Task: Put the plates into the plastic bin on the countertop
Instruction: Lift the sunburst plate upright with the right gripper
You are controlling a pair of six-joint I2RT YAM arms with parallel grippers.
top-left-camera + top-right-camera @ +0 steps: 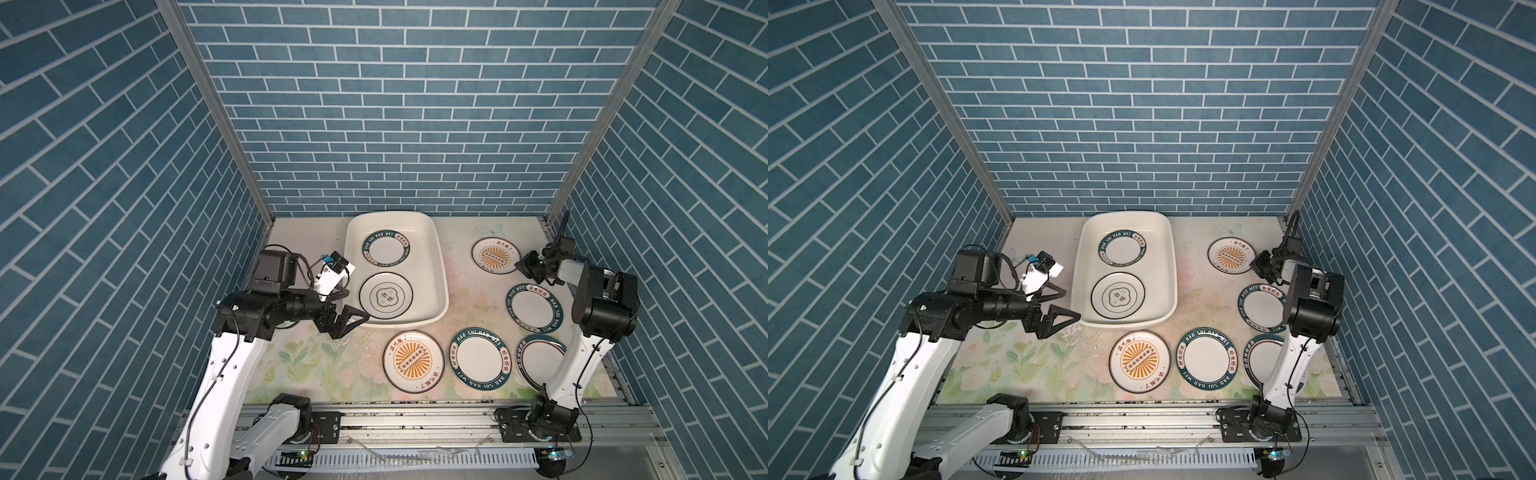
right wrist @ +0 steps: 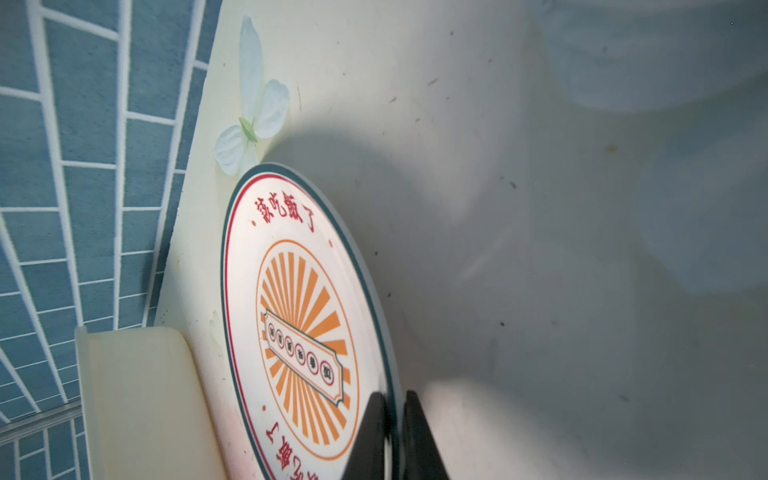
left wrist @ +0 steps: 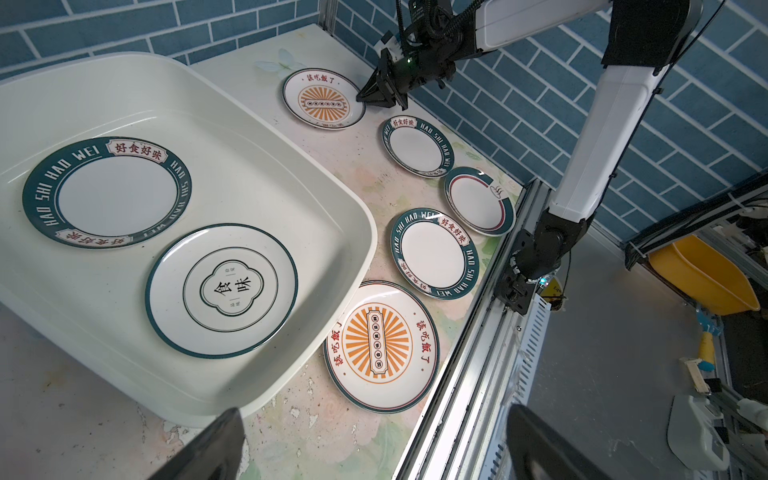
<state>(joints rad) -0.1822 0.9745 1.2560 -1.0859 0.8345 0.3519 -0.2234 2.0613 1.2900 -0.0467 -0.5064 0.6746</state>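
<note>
The cream plastic bin (image 1: 440, 272) (image 1: 1173, 270) holds a teal-rimmed plate (image 1: 385, 247) and a cloud-emblem plate (image 1: 385, 296). On the flowered countertop (image 1: 316, 365) lie a far sunburst plate (image 1: 496, 255) (image 2: 299, 324), two teal-lettered plates (image 1: 534, 308) (image 1: 478, 360), a near sunburst plate (image 1: 413, 361), and a plate (image 1: 540, 359) partly hidden by the right arm. My right gripper (image 1: 521, 266) (image 2: 395, 419) is shut on the far sunburst plate's rim. My left gripper (image 1: 357, 305) (image 3: 374, 457) hangs open and empty at the bin's near left corner.
A grey metal rail (image 1: 415, 419) runs along the countertop's front edge. Blue brick walls close in the back and both sides. Beyond the rail, the left wrist view shows a yellow tub (image 3: 706, 274).
</note>
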